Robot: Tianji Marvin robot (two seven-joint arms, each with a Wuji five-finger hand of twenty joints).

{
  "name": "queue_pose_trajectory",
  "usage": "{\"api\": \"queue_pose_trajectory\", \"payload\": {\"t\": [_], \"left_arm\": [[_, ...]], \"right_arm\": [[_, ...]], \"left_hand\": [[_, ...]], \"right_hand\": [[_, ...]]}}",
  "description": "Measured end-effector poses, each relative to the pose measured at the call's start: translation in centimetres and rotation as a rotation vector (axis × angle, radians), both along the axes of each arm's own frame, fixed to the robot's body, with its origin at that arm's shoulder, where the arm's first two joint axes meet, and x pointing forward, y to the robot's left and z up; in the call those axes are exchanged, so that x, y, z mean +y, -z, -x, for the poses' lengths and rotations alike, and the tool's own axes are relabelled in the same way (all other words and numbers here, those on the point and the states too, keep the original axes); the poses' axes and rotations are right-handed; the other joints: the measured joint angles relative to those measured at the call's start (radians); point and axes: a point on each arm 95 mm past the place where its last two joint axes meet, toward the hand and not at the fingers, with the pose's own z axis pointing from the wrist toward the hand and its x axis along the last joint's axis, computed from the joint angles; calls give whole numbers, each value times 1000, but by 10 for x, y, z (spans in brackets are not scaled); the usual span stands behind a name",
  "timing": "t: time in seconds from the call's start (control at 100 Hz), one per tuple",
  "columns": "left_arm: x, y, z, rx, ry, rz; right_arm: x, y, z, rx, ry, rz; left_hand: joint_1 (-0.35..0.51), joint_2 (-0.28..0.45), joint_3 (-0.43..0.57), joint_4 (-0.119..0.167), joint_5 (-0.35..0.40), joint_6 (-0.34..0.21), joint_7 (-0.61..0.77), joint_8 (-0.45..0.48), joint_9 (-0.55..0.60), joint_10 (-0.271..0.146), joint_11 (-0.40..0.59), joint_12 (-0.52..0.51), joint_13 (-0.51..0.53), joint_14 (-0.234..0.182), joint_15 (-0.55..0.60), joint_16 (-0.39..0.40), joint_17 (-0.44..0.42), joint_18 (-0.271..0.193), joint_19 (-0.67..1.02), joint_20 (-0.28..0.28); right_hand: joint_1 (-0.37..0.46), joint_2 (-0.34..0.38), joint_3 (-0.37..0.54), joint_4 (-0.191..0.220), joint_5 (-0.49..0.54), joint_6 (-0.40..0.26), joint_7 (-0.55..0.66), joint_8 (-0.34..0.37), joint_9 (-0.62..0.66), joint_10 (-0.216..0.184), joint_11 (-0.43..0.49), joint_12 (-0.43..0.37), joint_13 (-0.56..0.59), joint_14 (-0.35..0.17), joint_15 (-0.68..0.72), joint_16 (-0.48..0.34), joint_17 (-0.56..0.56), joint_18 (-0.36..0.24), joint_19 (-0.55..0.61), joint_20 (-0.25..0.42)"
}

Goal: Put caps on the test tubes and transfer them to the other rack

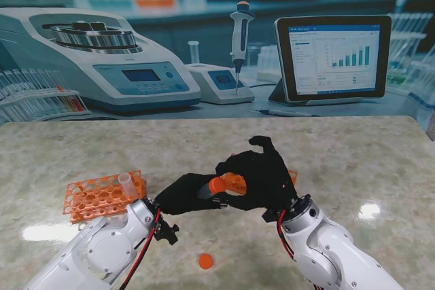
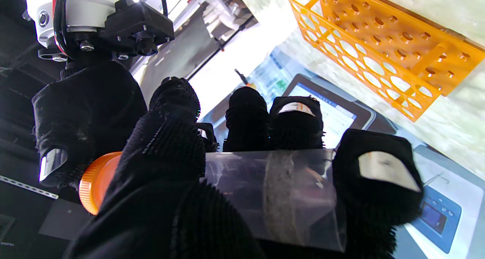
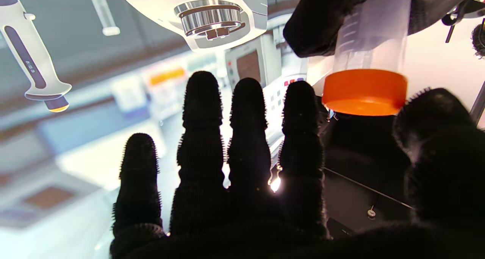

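My left hand [image 1: 185, 195] is shut on a clear test tube [image 2: 273, 198] and holds it sideways over the table's middle. The tube's orange cap [image 1: 217, 185] is on its end and points toward my right hand [image 1: 264, 174]. In the right wrist view the capped end [image 3: 365, 92] lies between that hand's forefinger [image 3: 301, 138] and thumb [image 3: 435, 145], while its fingers stand spread. An orange rack [image 1: 102, 196] at the left carries one uncapped tube [image 1: 126, 181]. A second orange rack [image 2: 379, 50] lies to the right, mostly hidden behind my right hand in the stand view.
A loose orange cap [image 1: 205, 261] lies on the marble table [image 1: 353, 161] near me, between the two arms. Beyond the far edge a backdrop shows a centrifuge [image 1: 102, 52], a pipette [image 1: 240, 32] and a tablet [image 1: 333, 56].
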Motion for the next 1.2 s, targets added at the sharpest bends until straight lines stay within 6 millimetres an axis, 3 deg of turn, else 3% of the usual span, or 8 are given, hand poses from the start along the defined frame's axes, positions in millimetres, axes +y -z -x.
{"api": "queue_pose_trajectory", "payload": {"t": [0.55, 0.62, 0.71, 0.76, 1.2], "left_arm": [[-1, -1, 0, -2, 2, 2], [-1, -1, 0, -2, 2, 1], [0, -1, -1, -1, 0, 1], [0, 0, -1, -1, -1, 1], [0, 0, -2, 1, 2, -2]], "right_arm": [[3, 0, 0, 11, -21, 3], [4, 0, 0, 10, -23, 2], [5, -1, 0, 9, -26, 1], [5, -1, 0, 11, -27, 2], [8, -2, 0, 11, -44, 12]], "left_hand": [[0, 0, 0, 0, 0, 0, 0, 0, 0, 0, 0, 0, 0, 0, 0, 0, 0, 0, 0, 0], [0, 0, 0, 0, 0, 0, 0, 0, 0, 0, 0, 0, 0, 0, 0, 0, 0, 0, 0, 0], [0, 0, 0, 0, 0, 0, 0, 0, 0, 0, 0, 0, 0, 0, 0, 0, 0, 0, 0, 0], [0, 0, 0, 0, 0, 0, 0, 0, 0, 0, 0, 0, 0, 0, 0, 0, 0, 0, 0, 0], [0, 0, 0, 0, 0, -1, 0, 0, 0, 0, 0, 0, 0, 0, 0, 0, -1, 0, 0, 0]], "right_hand": [[59, -25, 2, -7, 13, 2, 38, 17, 39, 1, 38, 25, 3, 0, 7, 11, 11, 12, 0, 0], [107, -26, -55, -46, 5, 3, 89, -38, 53, 1, 42, 35, 24, -2, 10, 12, 14, 13, 0, 0], [171, -32, -142, -58, -20, 10, 189, -151, 69, 1, 65, 44, 23, -5, 13, 13, 21, 13, 0, 0], [180, -36, -152, -59, -27, 11, 213, -171, 75, 1, 72, 45, 23, -7, 13, 13, 22, 13, 0, 0], [231, -38, -162, -96, -28, 58, 237, -192, 121, -7, 95, 124, 76, -12, 15, 24, 44, 13, 0, 0]]}}
